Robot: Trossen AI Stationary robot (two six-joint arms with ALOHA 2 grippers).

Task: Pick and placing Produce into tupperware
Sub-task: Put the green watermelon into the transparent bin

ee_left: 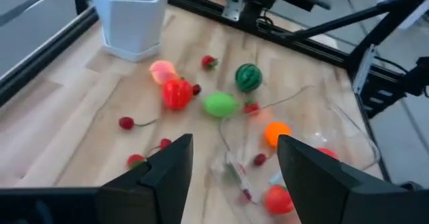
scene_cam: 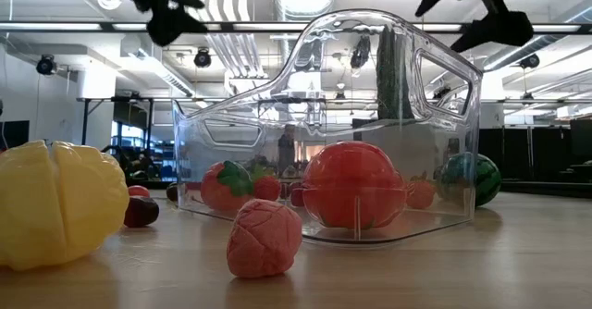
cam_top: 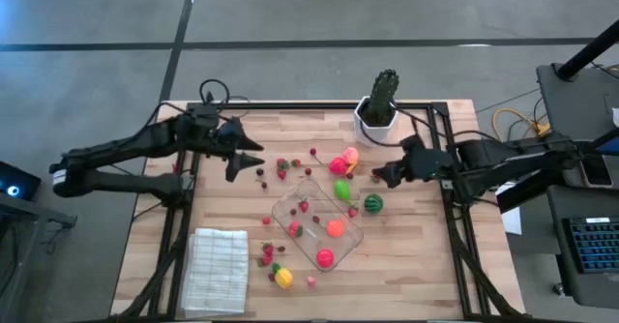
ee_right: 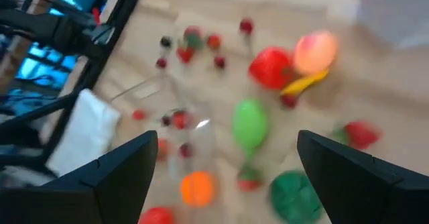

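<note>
Yellow fruit (scene_cam: 55, 203) and pink berry (scene_cam: 265, 238) before unlabelled tupperware (scene_cam: 370, 161); left gripper (cam_top: 253, 158) and right gripper (cam_top: 379, 176) both spread, empty.

Overhead, table-level and 2 wrist views, all on the tupperware (cam_top: 316, 228).

Yellow fruit (scene_cam: 57, 203) cut by low view's edge; tupperware (ee_right: 171, 113) sharp there.

Clear tupperware (cam_top: 317, 228) sits angled mid-table, open, upright. Inside it: orange piece (cam_top: 335, 228), red round fruit (cam_top: 325, 258), a couple of strawberries (cam_top: 295, 230). Green piece (cam_top: 342, 190) at its far rim; watermelon ball (cam_top: 373, 204) just beside that corner. Red and peach fruits (cam_top: 344, 161) near the far side. Cherries (cam_top: 282, 165) scattered on the left side. Yellow fruit (cam_top: 283, 278) and pink berry (cam_top: 311, 281) at the near edge
</note>
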